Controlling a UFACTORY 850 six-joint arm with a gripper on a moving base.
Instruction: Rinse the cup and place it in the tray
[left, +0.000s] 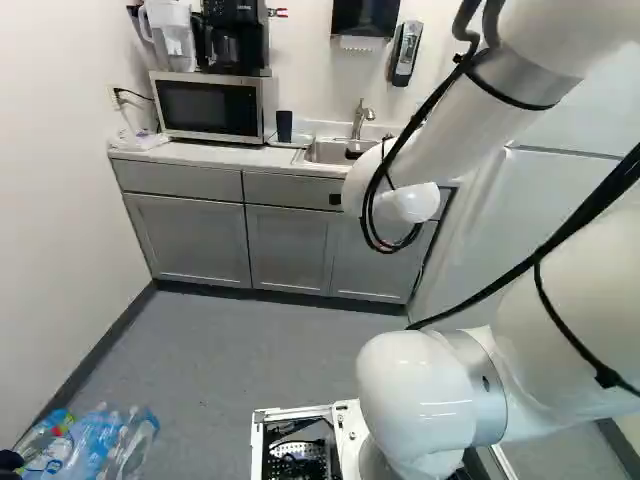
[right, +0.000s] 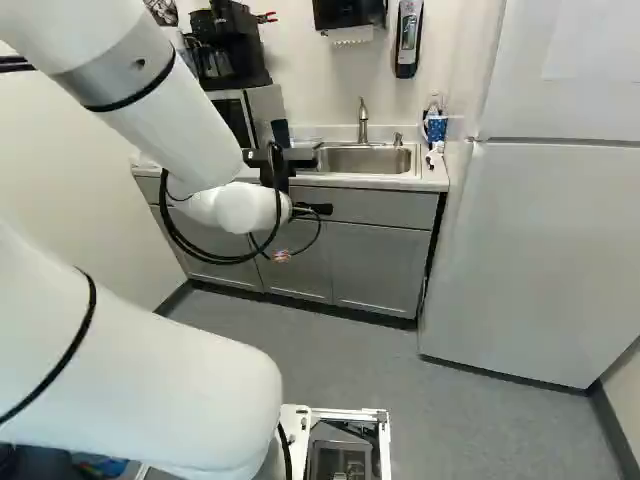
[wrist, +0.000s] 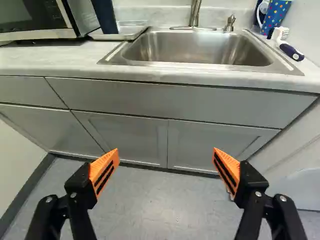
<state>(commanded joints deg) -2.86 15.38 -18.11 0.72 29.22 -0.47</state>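
Observation:
My gripper is held out toward the counter front in the right base view. In the wrist view the gripper is open wide, its orange pads far apart with nothing between them. Ahead of it, a dark blue cup stands upright beside the microwave, seemingly on the near-microwave end of a low tray. The same cup shows left of the sink in the left base view. The steel sink has a faucet behind it. Neither finger touches the cup or tray.
A microwave stands on the counter. Across the sink are a dotted blue cup and a brush. A fridge rises beside the cabinets. Plastic bottles lie low at the left of the left base view.

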